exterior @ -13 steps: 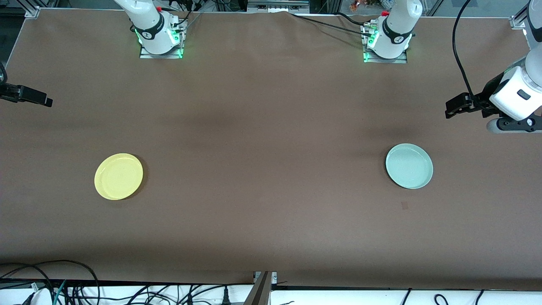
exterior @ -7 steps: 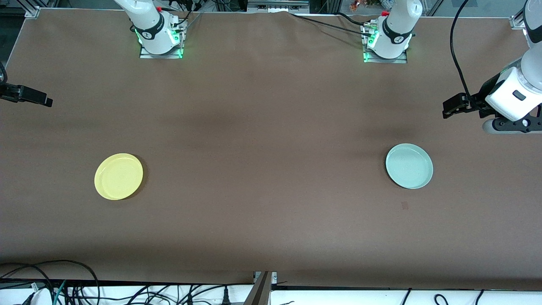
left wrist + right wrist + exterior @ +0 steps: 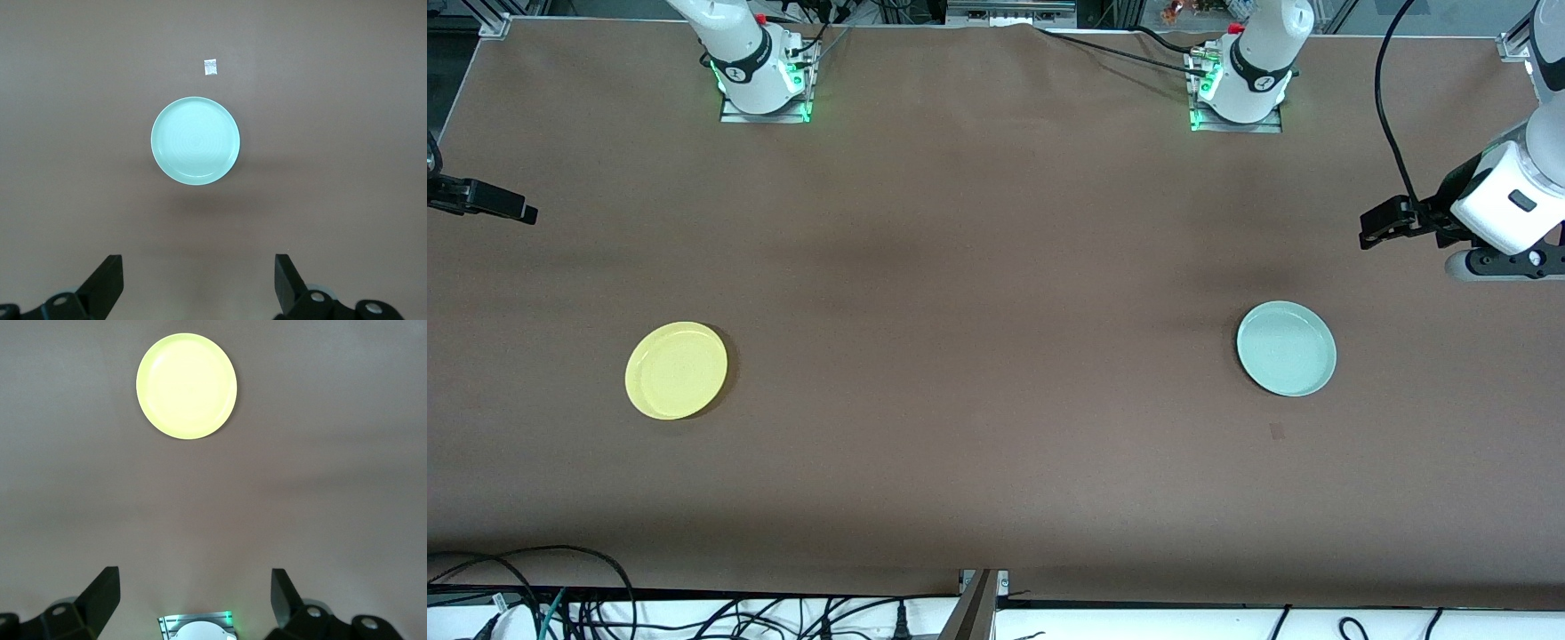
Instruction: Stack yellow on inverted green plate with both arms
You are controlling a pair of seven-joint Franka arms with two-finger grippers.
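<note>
The yellow plate (image 3: 676, 370) lies hollow side up on the brown table toward the right arm's end; it also shows in the right wrist view (image 3: 187, 386). The pale green plate (image 3: 1286, 348) lies hollow side up toward the left arm's end and shows in the left wrist view (image 3: 195, 141). My left gripper (image 3: 1376, 224) hangs open and empty high above the table at its own end, apart from the green plate (image 3: 198, 283). My right gripper (image 3: 516, 210) hangs open and empty at the other end, high above the table and apart from the yellow plate (image 3: 193, 593).
A small square mark (image 3: 1277, 431) sits on the table cloth just nearer the front camera than the green plate; it shows in the left wrist view (image 3: 210, 67). The two green-lit arm bases (image 3: 765, 84) (image 3: 1236, 93) stand along the back edge. Cables (image 3: 560, 604) lie below the front edge.
My left arm's hand has stayed still above its end of the table. Both plates and the right gripper have not moved.
</note>
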